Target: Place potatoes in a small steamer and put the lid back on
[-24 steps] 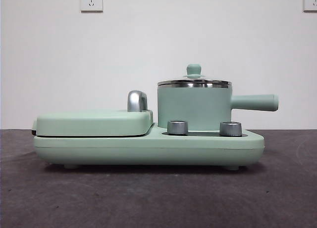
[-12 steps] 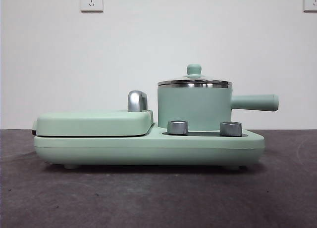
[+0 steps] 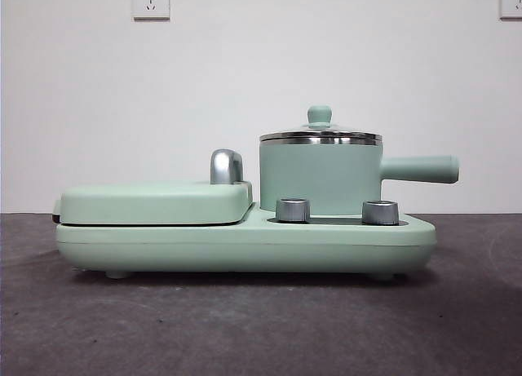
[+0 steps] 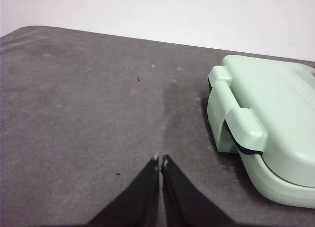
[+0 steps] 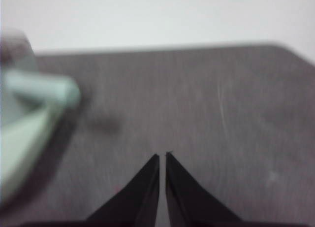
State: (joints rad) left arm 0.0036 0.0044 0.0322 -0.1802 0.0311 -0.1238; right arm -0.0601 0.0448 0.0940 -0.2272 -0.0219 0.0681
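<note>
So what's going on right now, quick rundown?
Left gripper shut, empty, over bare table. Right gripper shut, empty, beside the steamer. Lid on steamer. No potato in view. Nothing in the way.

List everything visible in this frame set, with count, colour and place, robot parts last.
small steamer: one, mint green with a steel rim, on the right half of the cooker base, side handle pointing right in the front view.
lid: one, clear glass with a steel rim and mint-green knob, seated on the small steamer.
cooker base: one, mint green, on the table.
grill plate cover: one, mint green with a chrome handle, closed on the left half of the cooker base.
dials: two, silver, on the cooker base in front of the small steamer.
table: one, dark grey.
wall sockets: two, white, high on the wall.
potatoes: none in view.
left end effector: black, shut, above the table beside the cooker base.
right end effector: black, shut, above the table.
</note>
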